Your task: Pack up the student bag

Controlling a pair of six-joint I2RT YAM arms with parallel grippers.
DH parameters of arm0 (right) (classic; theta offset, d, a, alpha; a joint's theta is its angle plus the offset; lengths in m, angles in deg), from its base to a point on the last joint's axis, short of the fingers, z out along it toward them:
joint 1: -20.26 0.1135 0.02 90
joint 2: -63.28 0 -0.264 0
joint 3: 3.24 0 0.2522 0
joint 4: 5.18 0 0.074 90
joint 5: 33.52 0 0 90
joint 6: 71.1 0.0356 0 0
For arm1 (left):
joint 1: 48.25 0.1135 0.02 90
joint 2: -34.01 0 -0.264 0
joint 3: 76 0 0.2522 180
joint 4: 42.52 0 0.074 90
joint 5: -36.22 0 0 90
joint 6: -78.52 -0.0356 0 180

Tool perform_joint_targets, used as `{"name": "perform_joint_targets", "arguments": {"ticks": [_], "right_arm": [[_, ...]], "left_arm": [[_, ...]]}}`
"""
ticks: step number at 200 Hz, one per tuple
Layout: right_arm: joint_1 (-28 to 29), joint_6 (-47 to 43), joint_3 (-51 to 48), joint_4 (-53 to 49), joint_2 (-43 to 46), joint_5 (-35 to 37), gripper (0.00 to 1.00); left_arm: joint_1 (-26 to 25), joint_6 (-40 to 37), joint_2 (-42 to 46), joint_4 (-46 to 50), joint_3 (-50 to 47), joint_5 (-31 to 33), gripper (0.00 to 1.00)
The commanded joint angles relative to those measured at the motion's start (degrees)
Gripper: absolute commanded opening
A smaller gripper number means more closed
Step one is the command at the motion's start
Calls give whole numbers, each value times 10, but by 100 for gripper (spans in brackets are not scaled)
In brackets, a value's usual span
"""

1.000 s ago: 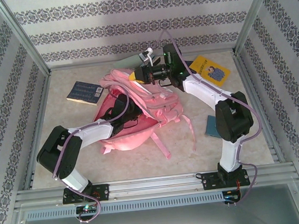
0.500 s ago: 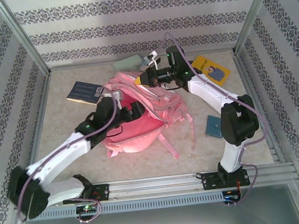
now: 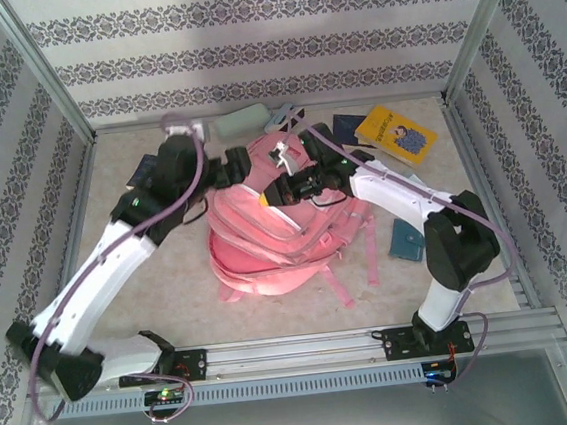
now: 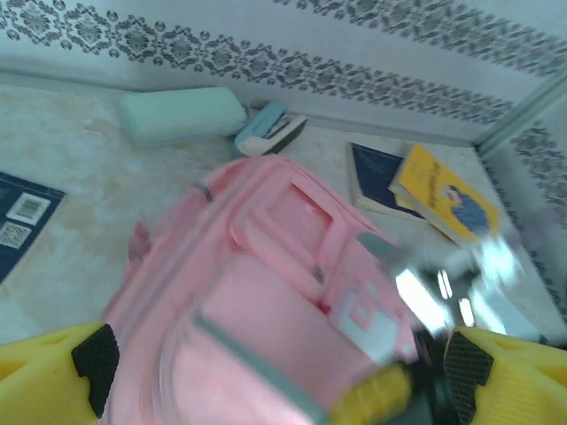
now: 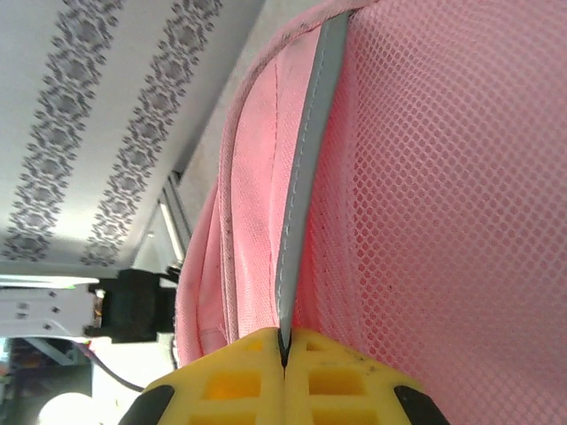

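A large pink student bag point(image 3: 266, 239) lay slumped in the middle of the table point(image 3: 160, 285), its straps trailing toward the near edge and its mouth looking flattened rather than held wide. The right gripper point(image 5: 283, 343) had its yellow fingers pressed together on a thin grey trim point(image 5: 306, 159) along the bag's mesh edge, near the bag's middle in the overhead view. That narrow pinch was probably the main risk: the strip could slide out under the bag's weight, and the opening would drop shut before anything went in. The left gripper point(image 4: 279, 367) hovered over the bag's far-left end, fingers wide apart with nothing between them; its wrist view was blurred, so its height above the fabric was unclear. A reach from there could catch a fold or strap and drag the bag against the right arm's hold. Unpacked things lay around the bag: a yellow book point(image 3: 397, 133) just beside a dark blue book point(image 3: 352, 126) at the far right, a dark booklet point(image 3: 143, 172) at the left, a mint-green case point(image 3: 238, 123) by the back wall, and a small teal notebook point(image 3: 405, 241) near the right arm. A shifting bag could push any of them aside.
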Motion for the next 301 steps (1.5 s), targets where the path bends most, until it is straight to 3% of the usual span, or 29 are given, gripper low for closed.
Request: {"name": "perform_joint_targets", "arguments": {"ticks": [1, 23, 45, 85, 102, 128, 158, 180, 209, 255, 301], "right_arm": [[-1, -28, -63, 21, 49, 50, 0], [10, -34, -96, 28, 54, 59, 0], [26, -39, -109, 39, 52, 71, 0], [37, -18, -118, 77, 51, 105, 0], [37, -6, -116, 88, 44, 110, 0], [38, 28, -120, 117, 29, 101, 0], [54, 72, -126, 143, 9, 84, 0], [71, 64, -116, 125, -3, 81, 0], [76, 94, -129, 156, -13, 59, 0], [79, 105, -147, 164, -22, 43, 0], [64, 120, -144, 181, -22, 30, 0]], "left_arm": [[38, -32, -93, 51, 80, -18, 96], [82, -30, -205, 61, 169, -56, 97], [105, -75, -321, 62, 256, -63, 97], [131, -70, -570, 192, 554, -4, 100], [147, -58, -638, 189, 633, -7, 100], [181, -31, -683, 101, 646, -45, 99], [213, -11, -756, -20, 682, -157, 97], [223, -16, -827, -49, 768, -139, 97], [239, 12, -861, -129, 776, -106, 95], [242, 91, -916, -203, 803, -163, 91], [235, 109, -928, -183, 798, -207, 92]]}}
